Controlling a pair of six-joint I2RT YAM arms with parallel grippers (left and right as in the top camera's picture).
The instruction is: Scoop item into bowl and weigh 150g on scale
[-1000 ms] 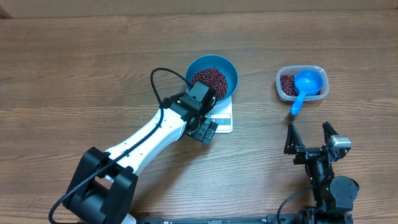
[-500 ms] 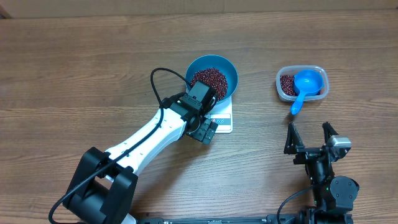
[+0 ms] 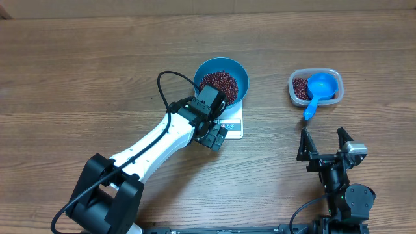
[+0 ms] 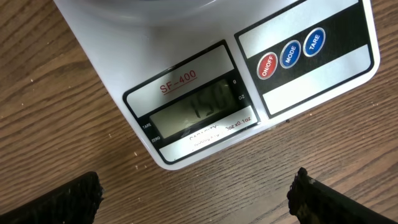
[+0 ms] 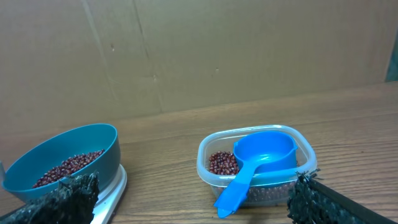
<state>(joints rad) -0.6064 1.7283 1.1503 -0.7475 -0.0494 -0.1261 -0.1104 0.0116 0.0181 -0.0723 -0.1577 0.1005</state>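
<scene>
Beans heaped in bowl, bowl on scale. Left gripper spread wide, empty, hovers over scale's front edge. Right gripper wide, empty. Scoop in tub at its 12 o'clock, handle pointing 7 o'clock.

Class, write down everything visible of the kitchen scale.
The scale is flat, white, plastic-looking, with rounded corners, lying on the wooden table. Its front carries an SF-400 label, a grey display faintly showing what looks like 150, and red on/off, blue mode and tare buttons. The blue bowl of beans sits on it. The open left gripper hovers above its front edge.
</scene>
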